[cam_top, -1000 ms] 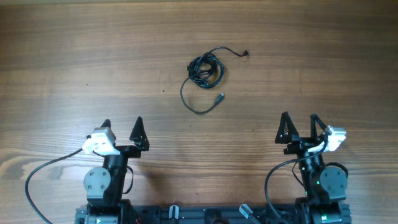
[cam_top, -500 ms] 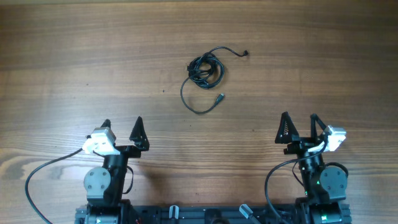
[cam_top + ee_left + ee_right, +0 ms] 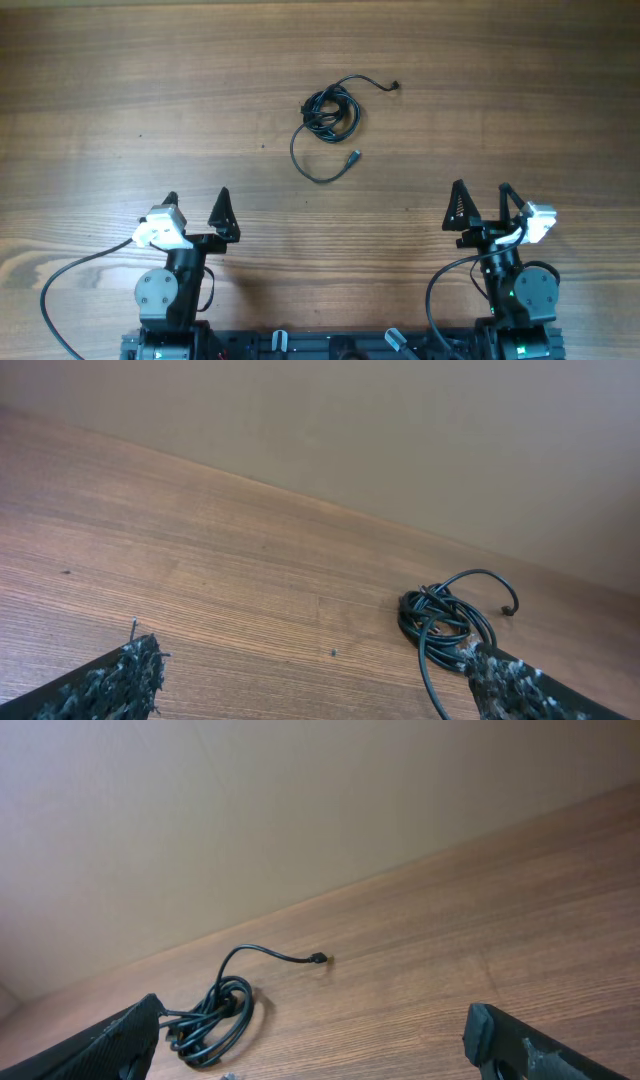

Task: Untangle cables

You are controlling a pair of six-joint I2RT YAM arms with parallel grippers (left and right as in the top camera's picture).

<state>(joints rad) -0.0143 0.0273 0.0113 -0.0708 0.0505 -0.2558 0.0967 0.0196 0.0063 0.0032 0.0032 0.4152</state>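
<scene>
From overhead, the cables (image 3: 328,112) lie bunched on the wooden table (image 3: 520,80), midway between its left and right edges and toward the far edge. One loose loop trails back toward the arms, and a plug end (image 3: 397,86) points to the far right corner. The left gripper (image 3: 196,199) and the right gripper (image 3: 481,189) sit near the near edge, well apart from the bundle, each with its jaws spread wide and nothing between them.

In the left wrist view, two dark fingers (image 3: 110,685) frame bare wood, with the coil ahead by the right finger. A pale wall (image 3: 400,430) rises behind the far edge.

In the right wrist view, the fingers (image 3: 530,1045) stand apart, and the bundle lies ahead near the left finger.
</scene>
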